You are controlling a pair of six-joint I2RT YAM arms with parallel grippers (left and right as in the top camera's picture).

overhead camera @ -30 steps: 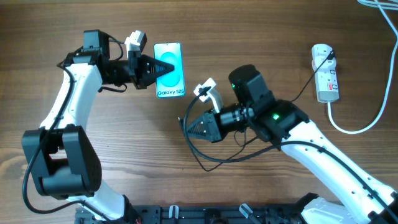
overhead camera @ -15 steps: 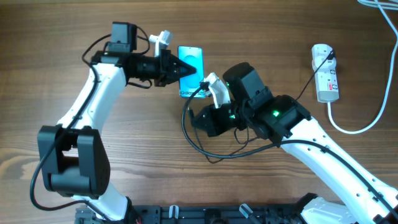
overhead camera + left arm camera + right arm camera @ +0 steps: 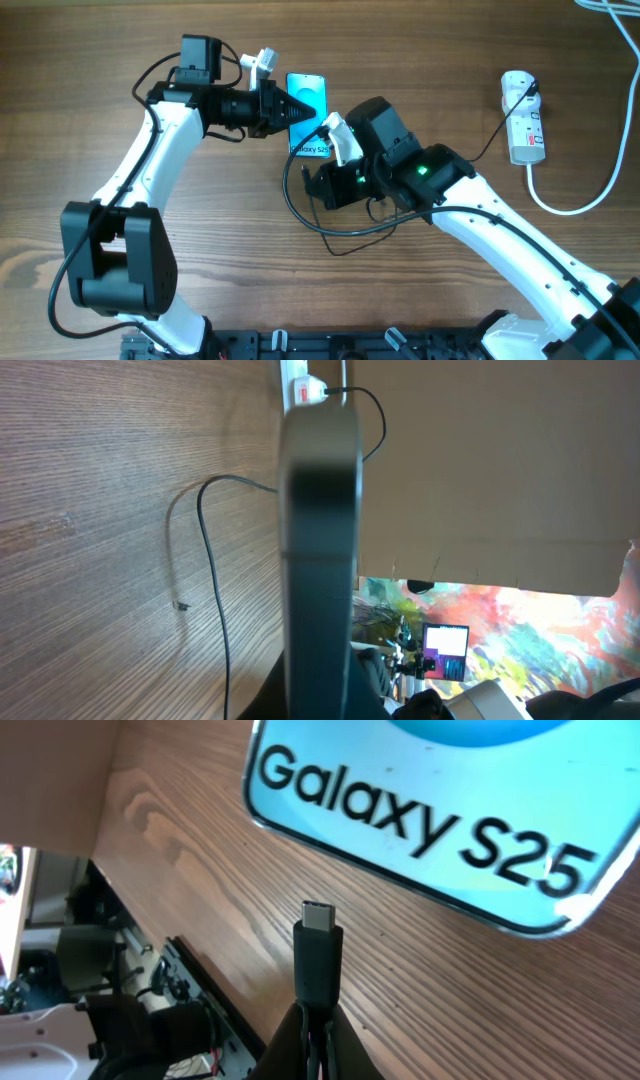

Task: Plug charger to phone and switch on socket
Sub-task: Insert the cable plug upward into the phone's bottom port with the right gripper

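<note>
the left gripper (image 3: 282, 108) is clamped on the left edge of the flat teal-screened smartphone (image 3: 311, 98) with its white "galaxy s25" band; the left wrist view shows it edge-on. just below and to the right, the right gripper (image 3: 318, 187) pinches the thin black charger cable (image 3: 335, 243) behind its small connector tip (image 3: 318, 916), which points at the phone's lower edge, near but apart. the cable loops over the brown wooden table (image 3: 120, 300). far right lies the short white power strip (image 3: 524, 125) with a black plug (image 3: 532, 90) and thick white cord (image 3: 590, 200).
</note>
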